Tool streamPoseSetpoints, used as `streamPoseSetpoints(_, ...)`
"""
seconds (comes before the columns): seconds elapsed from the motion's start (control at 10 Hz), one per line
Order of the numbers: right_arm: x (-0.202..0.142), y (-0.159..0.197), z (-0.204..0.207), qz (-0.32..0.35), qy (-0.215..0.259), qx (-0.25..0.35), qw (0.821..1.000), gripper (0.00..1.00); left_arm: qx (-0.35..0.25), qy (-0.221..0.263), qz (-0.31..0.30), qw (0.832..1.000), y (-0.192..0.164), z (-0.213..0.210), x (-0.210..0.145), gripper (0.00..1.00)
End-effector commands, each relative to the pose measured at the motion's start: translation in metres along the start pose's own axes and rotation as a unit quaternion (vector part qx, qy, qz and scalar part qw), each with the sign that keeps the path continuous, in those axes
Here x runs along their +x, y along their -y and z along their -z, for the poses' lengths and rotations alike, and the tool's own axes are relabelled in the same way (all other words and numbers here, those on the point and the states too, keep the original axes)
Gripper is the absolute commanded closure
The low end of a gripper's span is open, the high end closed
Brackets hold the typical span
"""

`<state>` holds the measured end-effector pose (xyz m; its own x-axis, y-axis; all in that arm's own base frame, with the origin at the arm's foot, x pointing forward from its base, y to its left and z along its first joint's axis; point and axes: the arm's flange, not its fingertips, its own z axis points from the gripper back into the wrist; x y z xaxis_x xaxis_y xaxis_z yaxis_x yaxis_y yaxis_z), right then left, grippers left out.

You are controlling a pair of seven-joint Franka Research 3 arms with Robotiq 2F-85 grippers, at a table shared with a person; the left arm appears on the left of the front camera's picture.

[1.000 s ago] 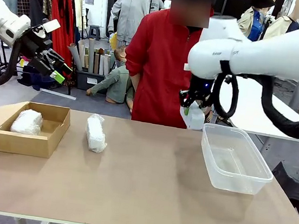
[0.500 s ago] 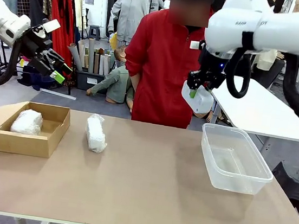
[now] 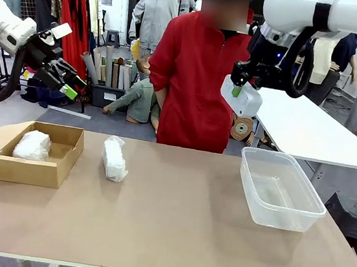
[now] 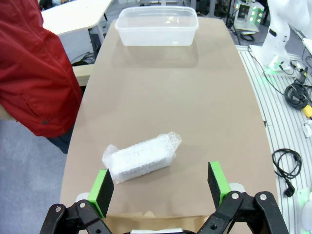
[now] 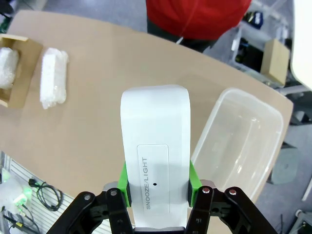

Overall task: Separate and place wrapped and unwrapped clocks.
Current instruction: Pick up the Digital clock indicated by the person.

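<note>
Front view: fixed on robot's side of table (image 3: 172,237), faces across at person (image 3: 195,77) on far side, whole tabletop in frame.

Left wrist view: raised over table's left end, looks down along its length, past wrapped bundle (image 4: 141,158) to clear tub (image 4: 156,39) at far end.

Right wrist view: high above table, looks down, bare clock (image 5: 156,136) close to lens, cardboard box (image 5: 29,73) at frame edge.

All three views share tub, bundle and tabletop.

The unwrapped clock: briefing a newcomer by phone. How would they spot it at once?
Find the clear tub at the right end of the table; the right gripper hangs high beside it. It grips the unwrapped clock: smooth, white, no bubble wrap.
</note>
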<state>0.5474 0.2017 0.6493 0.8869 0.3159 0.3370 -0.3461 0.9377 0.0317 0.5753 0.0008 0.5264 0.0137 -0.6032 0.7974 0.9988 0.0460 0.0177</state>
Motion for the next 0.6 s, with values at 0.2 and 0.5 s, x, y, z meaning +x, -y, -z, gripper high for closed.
streamPoseSetpoints(0.2,0.000,-0.017,-0.034,-0.015,0.031,0.005,0.999,1.00,0.001,0.000,0.001,1.000,0.001,-0.002,0.002,0.00)
streamPoseSetpoints(0.5,0.000,-0.017,-0.030,-0.013,0.022,0.002,1.000,1.00,0.001,0.000,0.001,1.000,0.001,-0.002,0.002,0.00)
